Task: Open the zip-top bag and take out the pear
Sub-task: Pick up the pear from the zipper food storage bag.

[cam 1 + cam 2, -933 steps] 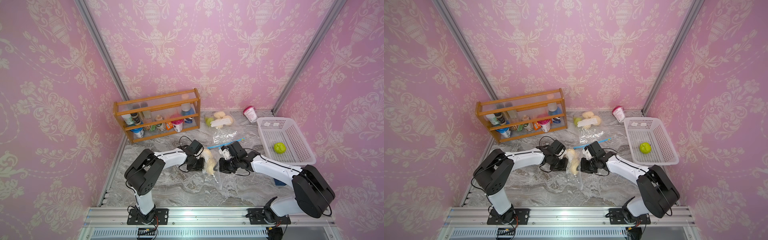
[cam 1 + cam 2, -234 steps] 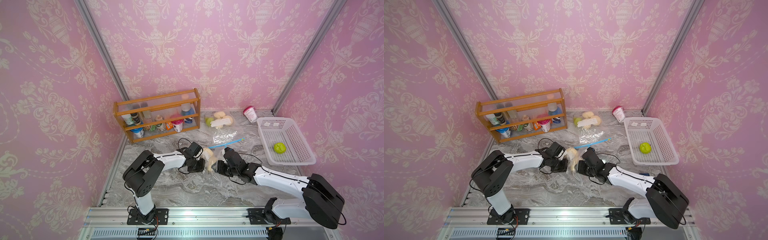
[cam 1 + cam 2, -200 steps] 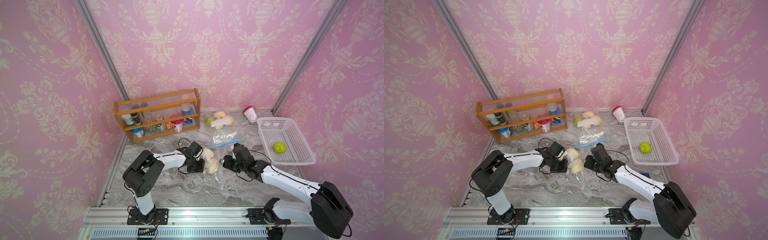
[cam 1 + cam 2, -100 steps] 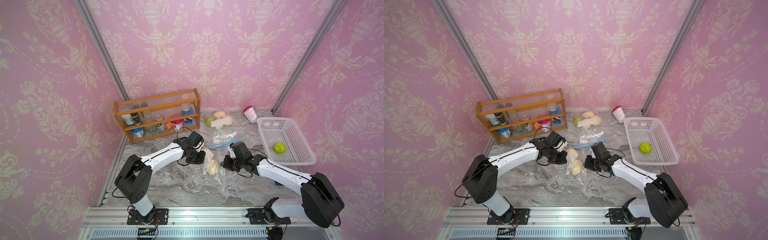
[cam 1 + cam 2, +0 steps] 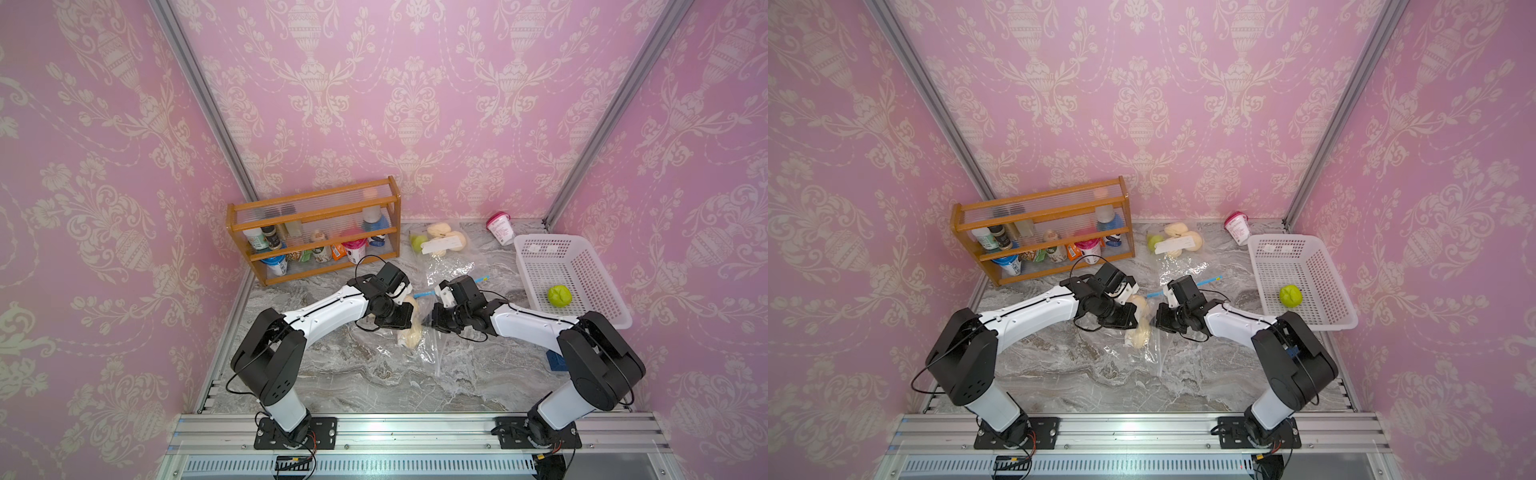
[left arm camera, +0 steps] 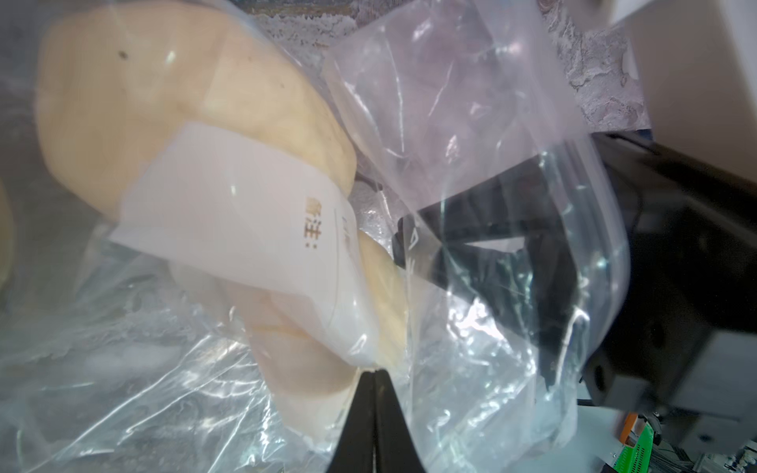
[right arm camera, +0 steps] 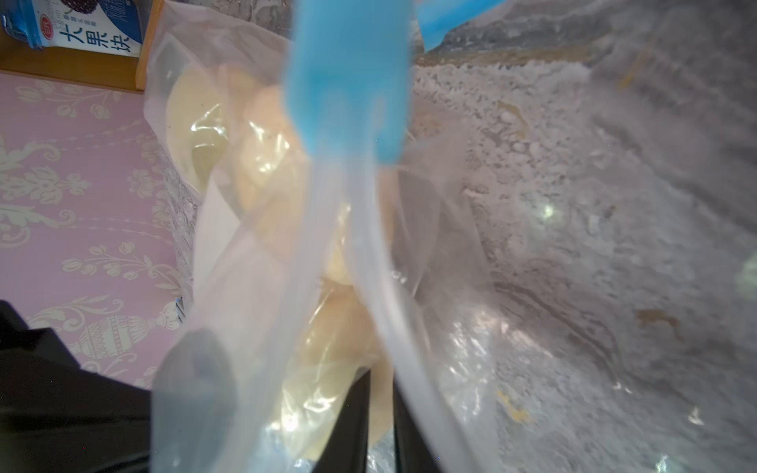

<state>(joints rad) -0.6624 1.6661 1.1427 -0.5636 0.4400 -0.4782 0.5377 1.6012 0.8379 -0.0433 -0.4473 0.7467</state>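
Note:
The clear zip-top bag [image 5: 430, 347] hangs between my two grippers over the middle of the table. Pale yellow fruit, the pear [image 5: 409, 337] [image 5: 1138, 332] [image 6: 164, 102], sits inside with a white label [image 6: 229, 229]. My left gripper [image 5: 413, 321] [image 6: 375, 370] is shut, its tips pinching the bag's film beside the fruit. My right gripper [image 5: 427, 322] [image 7: 381, 376] faces it from the other side, jaws almost together with the bag's rim between them. A blurred blue zip piece [image 7: 348, 82] runs into that rim.
A wooden rack [image 5: 316, 232] of bottles stands at the back left. Another bag of fruit [image 5: 440, 245] and a pink cup [image 5: 500, 227] lie at the back. A white basket [image 5: 536, 243] on the right holds a green apple [image 5: 559, 296].
My right gripper moved left to the bag and closed down on its rim. The left arm rose and reached further in, still shut on the bag.

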